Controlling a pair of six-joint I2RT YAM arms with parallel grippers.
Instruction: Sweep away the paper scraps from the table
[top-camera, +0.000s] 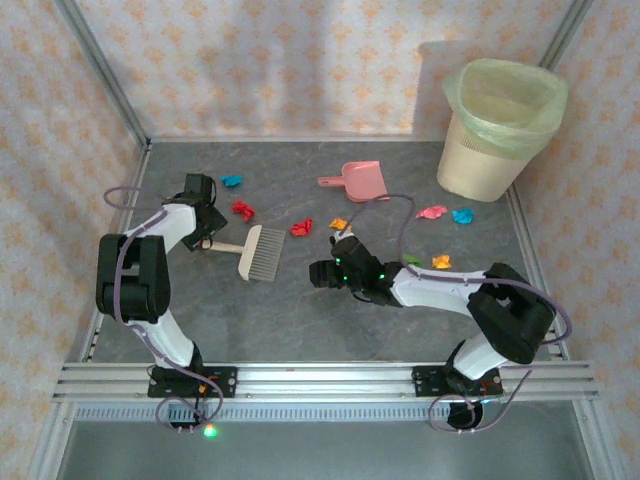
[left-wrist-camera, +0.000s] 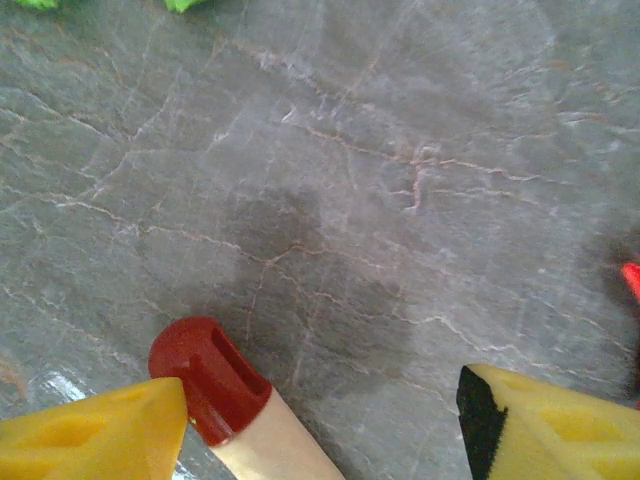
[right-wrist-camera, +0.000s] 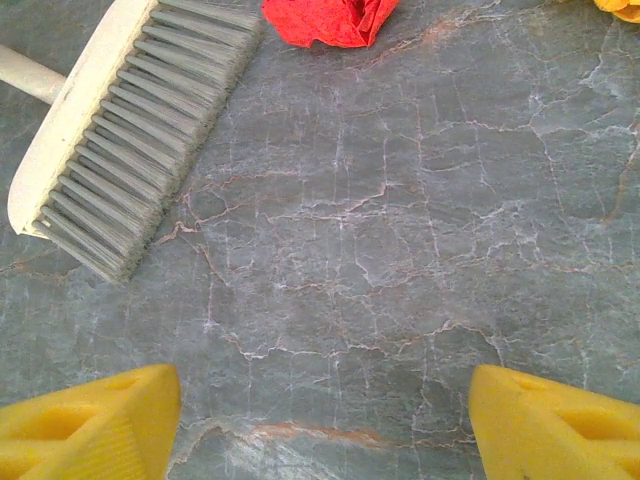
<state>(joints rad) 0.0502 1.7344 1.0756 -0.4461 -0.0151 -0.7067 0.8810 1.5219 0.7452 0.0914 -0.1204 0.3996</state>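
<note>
- The left gripper (left-wrist-camera: 320, 400) is held open astride the red-capped wooden brush handle (left-wrist-camera: 225, 400).
- The right gripper (right-wrist-camera: 325, 395) is held open, empty.
- Small crumpled coloured paper scraps (top-camera: 242, 209) are scattered across the dark grey stone-patterned table (top-camera: 300, 320), in its far half.

I see the small crumpled paper scraps (top-camera: 243, 209) lying loose across the far half of the flat, dark grey, stone-veined worktop (top-camera: 300, 320) with its aluminium rails. On my left, a blue wad (top-camera: 232, 181) sits near the back, with a red wad (top-camera: 243, 209) just nearer. Around the middle, a second red wad (top-camera: 301, 227) and an orange wad (top-camera: 338, 224) lie near each other. To the right, a pink wad (top-camera: 432, 212) and another blue wad (top-camera: 462, 215) lie side by side. Nearer me are a green wad (top-camera: 411, 259) and a second orange wad (top-camera: 441, 262).
</note>
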